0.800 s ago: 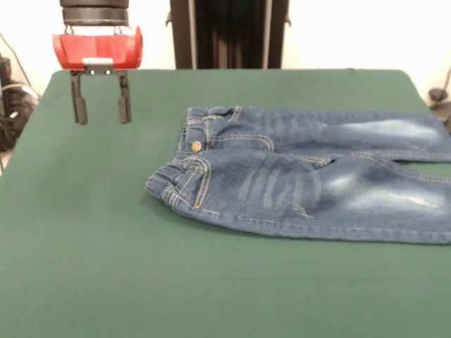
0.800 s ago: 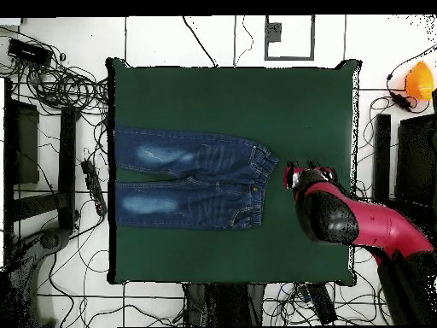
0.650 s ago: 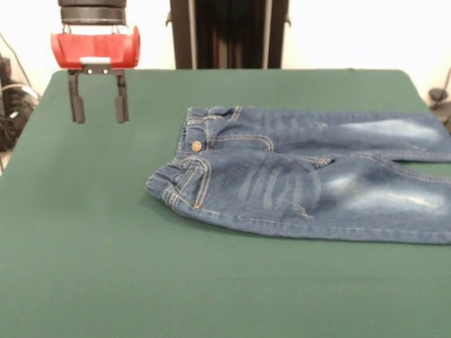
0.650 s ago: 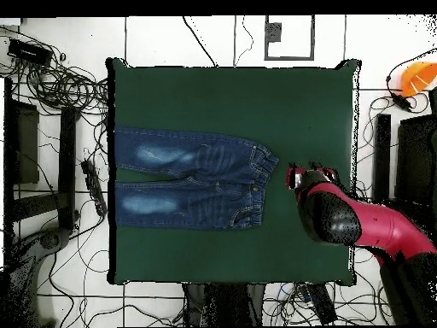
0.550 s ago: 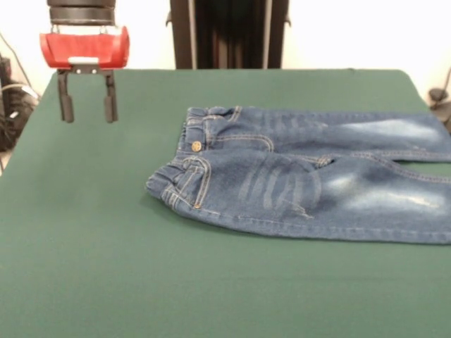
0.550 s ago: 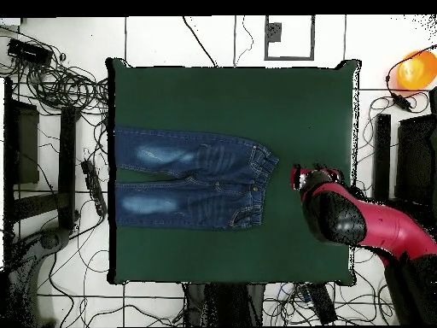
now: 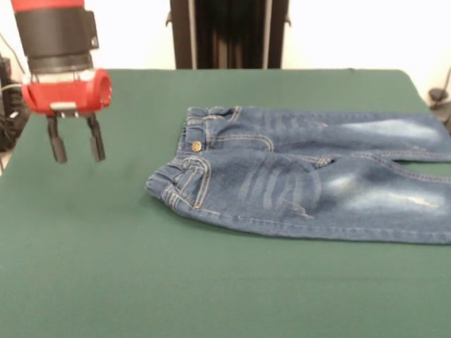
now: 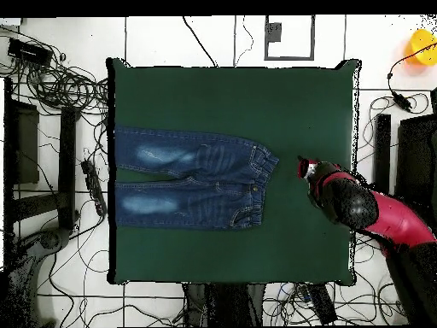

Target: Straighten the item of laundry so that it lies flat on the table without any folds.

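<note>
The item of laundry (image 7: 310, 182) is a small pair of blue denim jeans with pale faded patches. It lies on the green table (image 7: 141, 282), waistband toward the left of the front view, legs running off to the right. The near waist corner looks slightly bunched. In the overhead view the jeans (image 8: 192, 178) sit at the table's (image 8: 230, 94) left half. My gripper (image 7: 73, 146) hangs open and empty above the table, well left of the waistband. From above, my gripper (image 8: 305, 167) appears right of the waistband, its fingers hidden under the arm.
Cables and black stands (image 8: 51, 85) crowd the floor left of the table in the overhead view. An orange object (image 8: 422, 43) sits at the top right, off the table. A dark pedestal (image 7: 229, 32) rises behind the far edge.
My gripper has moved left and lower in the front view, further from the waistband, still open. The jeans have not moved.
</note>
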### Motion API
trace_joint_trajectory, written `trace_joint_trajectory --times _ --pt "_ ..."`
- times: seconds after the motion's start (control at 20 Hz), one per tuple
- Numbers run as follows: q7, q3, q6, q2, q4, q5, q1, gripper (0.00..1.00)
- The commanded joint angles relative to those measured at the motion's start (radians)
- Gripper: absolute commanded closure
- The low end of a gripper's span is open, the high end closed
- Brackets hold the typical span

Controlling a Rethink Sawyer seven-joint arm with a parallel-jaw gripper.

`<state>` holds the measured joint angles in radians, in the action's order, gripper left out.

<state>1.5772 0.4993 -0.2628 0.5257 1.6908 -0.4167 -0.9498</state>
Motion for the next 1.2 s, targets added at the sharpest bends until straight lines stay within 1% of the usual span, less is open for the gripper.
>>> trace_joint_trajectory --times 0.05,0.3,0.6,0.8,0.95,1.2 --pt "-0.050 0.161 -0.195 -0.170 -0.104 0.082 0.051 0.00" --pt "-0.055 0.163 -0.295 -0.167 -0.125 0.116 0.069 0.00" --pt "-0.043 0.102 -0.367 -0.122 -0.169 0.087 0.124 0.00" --pt "-0.042 0.106 -0.380 -0.125 -0.176 0.082 0.124 0.00" --pt "-0.043 0.121 -0.365 -0.122 -0.144 0.082 0.106 0.00" --pt "-0.058 0.151 -0.345 -0.158 -0.132 0.086 0.091 0.00"
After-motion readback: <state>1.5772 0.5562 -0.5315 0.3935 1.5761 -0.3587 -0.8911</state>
